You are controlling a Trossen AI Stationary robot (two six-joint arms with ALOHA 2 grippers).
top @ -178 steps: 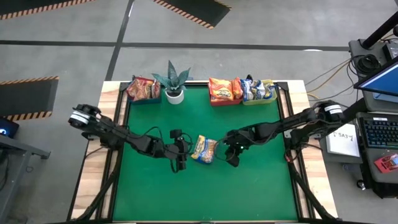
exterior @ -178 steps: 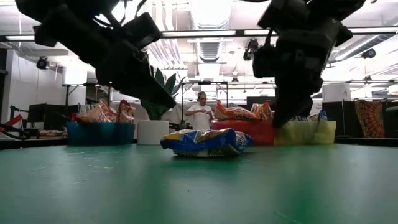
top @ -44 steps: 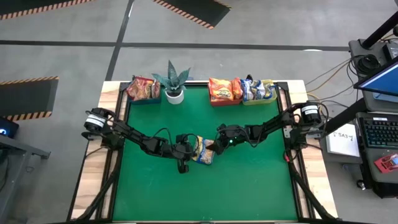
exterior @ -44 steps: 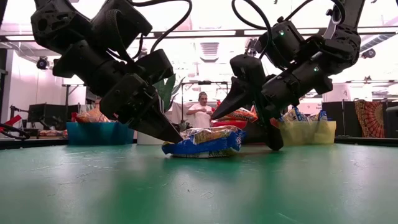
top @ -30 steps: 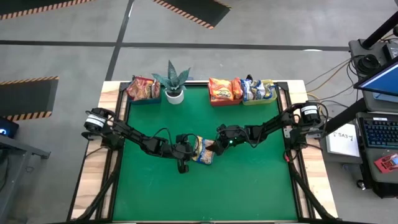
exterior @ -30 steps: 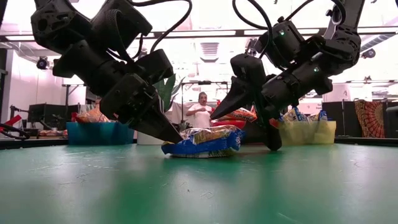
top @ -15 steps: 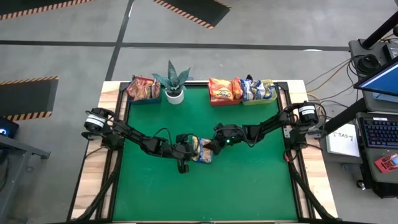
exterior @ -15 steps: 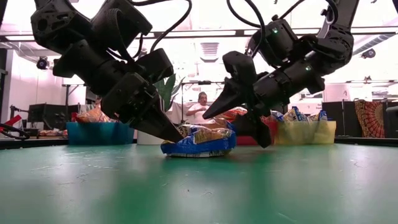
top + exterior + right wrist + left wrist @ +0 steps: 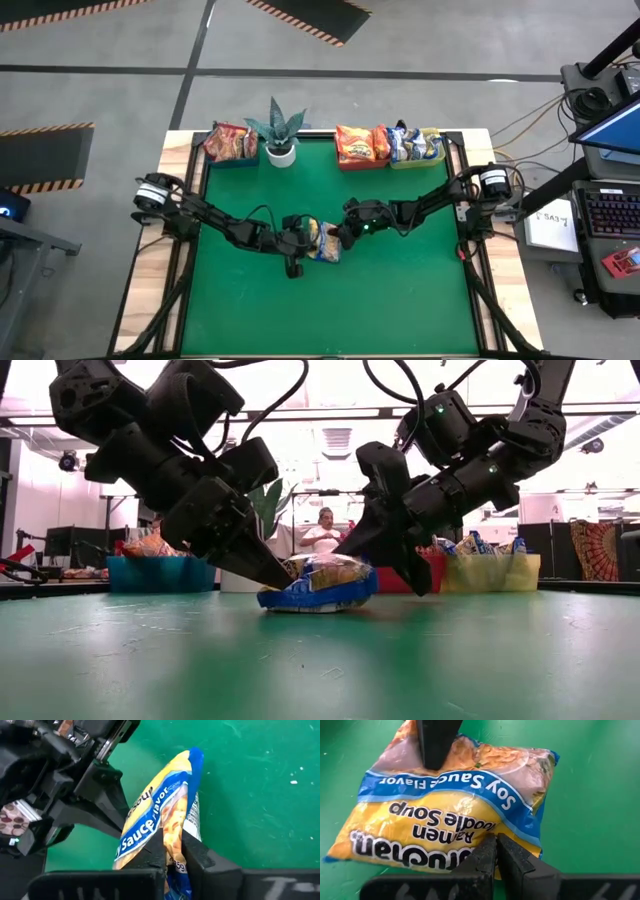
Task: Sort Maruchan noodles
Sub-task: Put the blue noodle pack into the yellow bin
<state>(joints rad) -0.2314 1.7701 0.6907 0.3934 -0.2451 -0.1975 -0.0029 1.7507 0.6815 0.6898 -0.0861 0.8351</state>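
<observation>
One blue-and-yellow Maruchan noodles packet (image 9: 323,242) lies at the middle of the green table, flanked by both grippers. My left gripper (image 9: 306,240) is shut, its tips at the packet's left side. My right gripper (image 9: 338,237) is shut on the packet's right end. Various snack bags fill the three bins along the far edge: red ones in the blue bin (image 9: 232,152), orange ones in the red bin (image 9: 362,155), blue-and-yellow ones in the yellow-green bin (image 9: 417,152). My left gripper presses its shut fingertips (image 9: 490,851) on the packet's yellow left edge (image 9: 470,851). It comes slanting down from the table's left, and the packet's underside lies on the table. My right gripper pinches the packet's right end (image 9: 176,827) between its two fingers, one on the printed face and one beneath. It comes slanting down from the table's right. That end stands a little raised while the rest lies on the table (image 9: 300,600).
A potted plant (image 9: 281,132) in a white pot stands at the far edge between the blue and red bins. Green table stretches bare toward the near edge (image 9: 330,320). A person (image 9: 322,542) stands in the room behind the table.
My right gripper has gone toward the table's left onto the packet and has shut on its right end. That end has bunched up and risen slightly, while the left side stays under my left gripper's tips.
</observation>
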